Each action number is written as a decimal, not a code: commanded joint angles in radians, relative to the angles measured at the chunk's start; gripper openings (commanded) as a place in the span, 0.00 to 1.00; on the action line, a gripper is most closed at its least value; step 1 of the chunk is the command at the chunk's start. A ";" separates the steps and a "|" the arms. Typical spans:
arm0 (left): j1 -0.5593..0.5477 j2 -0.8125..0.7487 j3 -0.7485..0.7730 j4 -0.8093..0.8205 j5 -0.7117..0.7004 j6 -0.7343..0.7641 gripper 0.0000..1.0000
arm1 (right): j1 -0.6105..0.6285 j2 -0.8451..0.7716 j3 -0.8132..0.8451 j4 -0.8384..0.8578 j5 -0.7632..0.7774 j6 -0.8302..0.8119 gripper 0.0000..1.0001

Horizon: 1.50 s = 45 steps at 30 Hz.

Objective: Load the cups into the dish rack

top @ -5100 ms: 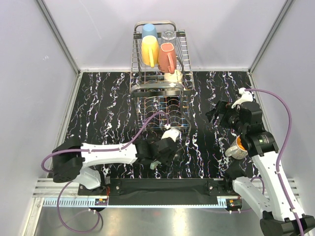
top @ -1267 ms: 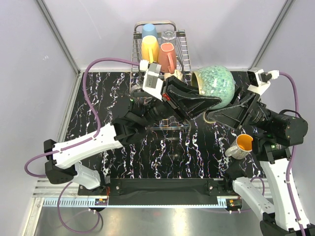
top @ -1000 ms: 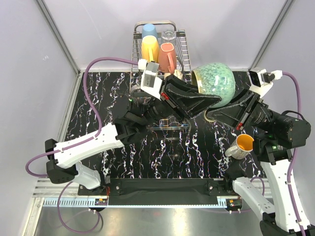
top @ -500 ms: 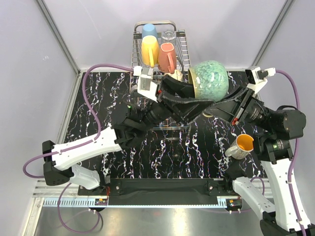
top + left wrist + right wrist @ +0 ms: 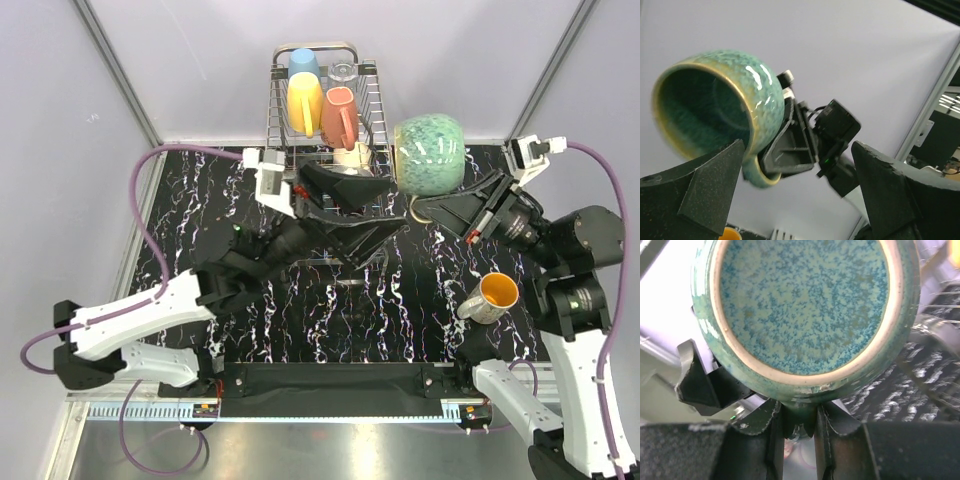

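Above the table, just right of the upper basket of the tall chrome wire dish rack (image 5: 372, 110): teal-green speckled glazed mug (image 5: 430, 152), held aloft and lying on its side.
Right gripper (image 5: 797, 421) — pinching the mug at its lower side.
Left gripper (image 5: 392, 203) — fingers spread, holding nothing, near the mug.
Handling, as judged: carry it leftward over a free basket spot, tip the mouth down, and release only once the wire bears it, with the left arm out of the path.

Speckled teal cup (image 5: 430, 150) aloft on its side, near the cup-laden chrome dish rack (image 5: 369, 100).
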 commanded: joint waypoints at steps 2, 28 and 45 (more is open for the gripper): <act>-0.004 -0.126 -0.039 -0.112 -0.080 0.081 0.95 | -0.003 -0.031 0.172 -0.260 0.208 -0.317 0.00; -0.006 -0.537 -0.171 -1.013 -0.799 0.127 0.99 | -0.003 0.406 -0.037 -0.359 0.760 -0.704 0.00; -0.004 -0.603 -0.227 -1.027 -0.784 0.057 0.99 | -0.003 0.688 -0.078 -0.049 0.263 -0.695 0.00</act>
